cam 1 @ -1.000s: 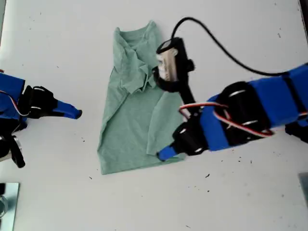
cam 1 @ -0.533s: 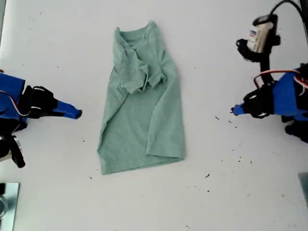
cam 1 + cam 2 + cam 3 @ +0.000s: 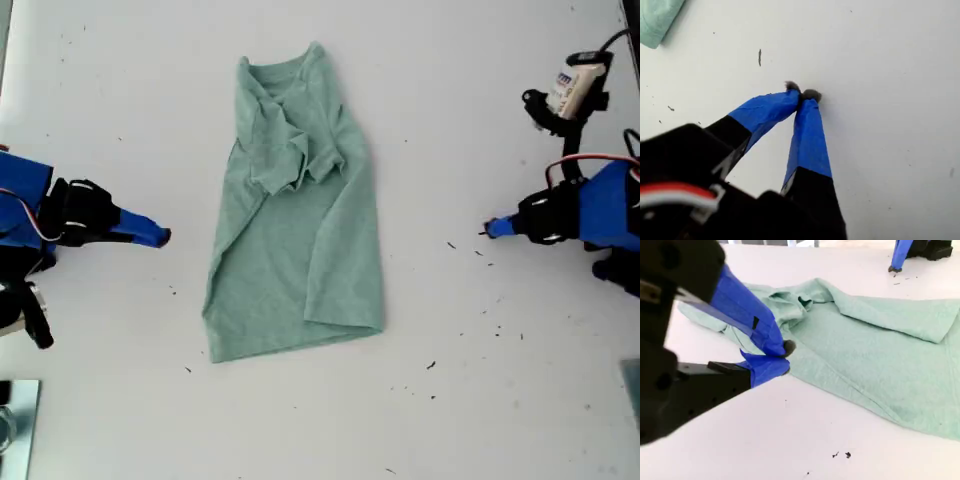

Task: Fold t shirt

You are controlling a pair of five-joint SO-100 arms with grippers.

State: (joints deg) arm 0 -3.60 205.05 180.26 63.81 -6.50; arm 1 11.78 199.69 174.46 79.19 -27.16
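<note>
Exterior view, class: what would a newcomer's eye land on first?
The pale green t shirt, folded lengthwise into a long strip, lies mid-table with its sleeves bunched near the collar. My first gripper waits shut at the exterior view's right, my second gripper shut at its left, neither touching cloth.

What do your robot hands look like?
My first hand and second hand each have two pointy fingers wrapped in blue tape with dark tips, on black bodies. My arms are blue and black, with red and white wires.
</note>
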